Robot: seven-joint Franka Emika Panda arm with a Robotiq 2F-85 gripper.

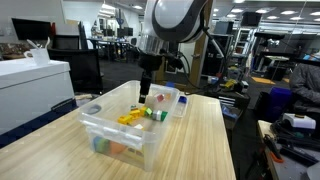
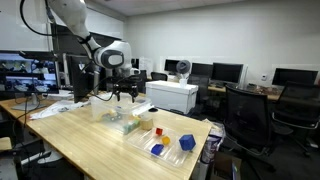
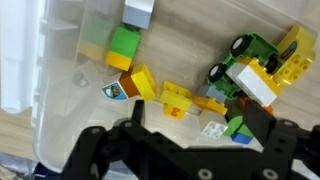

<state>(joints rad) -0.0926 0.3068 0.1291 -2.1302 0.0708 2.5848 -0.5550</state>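
The end effector point(image 1: 145, 95) stands with its jaws spread wide, holding nothing and touching nothing. It hangs just over a clear bin point(image 1: 100, 128) near the middle of the wooden desk point(image 1: 205, 140). In the wrist view its two dark fingers point(image 3: 92, 148) come in from the bottom edge, well apart. Between and above them a scatter of toy blocks lies on the bin floor. An orange block point(image 3: 180, 100) is closest to the gap, with a yellow block point(image 3: 137, 82) just beside it on the left. A green block point(image 3: 125, 45) lies further up, and a grey-white block point(image 3: 140, 12) sits at the top edge. To the right a green and yellow toy tractor point(image 3: 255, 65) lies tilted, with small white, green and blue pieces below it near the right finger. Only this view separates the pieces; in an exterior view the same contents show as a yellow and green heap point(image 1: 135, 117), with the end effector above its far edge. Both exterior views show what the wrist camera cannot: a shallow clear tray point(image 2: 172, 153) lies on the desk just beside the bin. An exterior view shows blue blocks point(image 2: 186, 143) and a reddish one point(image 2: 157, 131) in it. The fingertips hang well above the blocks.
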